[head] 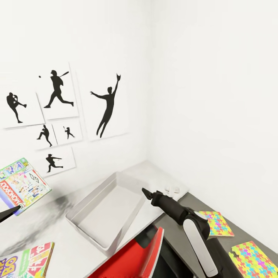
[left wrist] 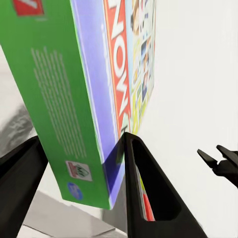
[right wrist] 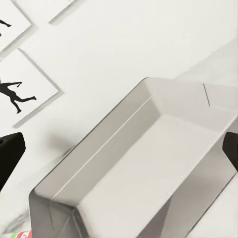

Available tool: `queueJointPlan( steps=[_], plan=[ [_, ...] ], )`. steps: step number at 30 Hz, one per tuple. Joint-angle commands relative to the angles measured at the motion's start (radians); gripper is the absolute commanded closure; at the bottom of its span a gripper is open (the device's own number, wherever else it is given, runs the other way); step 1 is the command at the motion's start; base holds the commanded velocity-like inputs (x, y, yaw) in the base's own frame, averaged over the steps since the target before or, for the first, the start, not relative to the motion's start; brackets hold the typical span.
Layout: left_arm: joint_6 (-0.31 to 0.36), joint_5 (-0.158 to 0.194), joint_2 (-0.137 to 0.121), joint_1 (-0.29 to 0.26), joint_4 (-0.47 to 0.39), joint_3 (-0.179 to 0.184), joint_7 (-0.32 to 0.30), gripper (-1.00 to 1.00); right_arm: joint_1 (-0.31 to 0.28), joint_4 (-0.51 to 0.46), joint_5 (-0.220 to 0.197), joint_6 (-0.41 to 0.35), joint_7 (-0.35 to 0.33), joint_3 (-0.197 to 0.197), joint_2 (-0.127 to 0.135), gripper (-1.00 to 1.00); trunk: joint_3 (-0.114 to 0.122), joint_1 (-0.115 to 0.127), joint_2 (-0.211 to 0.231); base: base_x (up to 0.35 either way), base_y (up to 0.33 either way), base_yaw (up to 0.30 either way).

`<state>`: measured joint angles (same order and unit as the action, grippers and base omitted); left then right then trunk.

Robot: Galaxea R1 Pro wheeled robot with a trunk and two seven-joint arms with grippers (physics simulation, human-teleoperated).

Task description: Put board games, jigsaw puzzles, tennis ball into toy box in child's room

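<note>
Left wrist view, left gripper clamped on MONOPOLY board game, right gripper spread, holding nothing.

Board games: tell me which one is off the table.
The Monopoly box, clamped in the left claw and held up by the wall. The other game box lies flat on the table below it.

Head view down over toy box; right wrist view closer above it.
</note>
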<state>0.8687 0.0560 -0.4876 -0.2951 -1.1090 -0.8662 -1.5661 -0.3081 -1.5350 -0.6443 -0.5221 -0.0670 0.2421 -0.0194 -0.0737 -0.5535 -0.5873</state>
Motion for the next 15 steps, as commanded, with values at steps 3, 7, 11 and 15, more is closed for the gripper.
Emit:
queueJointPlan(
  steps=[3, 7, 11, 15],
  plan=[
    [0.010, -0.001, 0.000, -0.001, 0.000, 0.000, -0.005, 1.00, -0.001, -0.001, -0.002, 0.012, -0.001, -0.001, 0.000, -1.00, -0.002, 0.000, -0.002, -0.168, 0.000, 0.000],
    [0.010, -0.001, 0.000, -0.001, 0.000, 0.000, -0.005, 1.00, 0.000, -0.001, -0.002, 0.026, -0.001, -0.001, 0.000, -1.00, -0.002, 0.000, -0.002, -0.073, 0.000, 0.000],
    [0.010, 0.000, 0.000, -0.001, 0.000, 0.000, -0.005, 1.00, 0.000, -0.001, -0.002, 0.027, -0.001, -0.001, -0.001, -1.00, -0.002, 0.000, -0.002, -0.101, 0.000, 0.000],
    [0.010, 0.001, 0.000, -0.001, 0.000, 0.001, -0.005, 1.00, 0.000, -0.001, -0.002, 0.027, -0.002, -0.001, 0.000, -1.00, -0.002, 0.000, -0.002, -0.050, 0.000, 0.000]
  ],
)
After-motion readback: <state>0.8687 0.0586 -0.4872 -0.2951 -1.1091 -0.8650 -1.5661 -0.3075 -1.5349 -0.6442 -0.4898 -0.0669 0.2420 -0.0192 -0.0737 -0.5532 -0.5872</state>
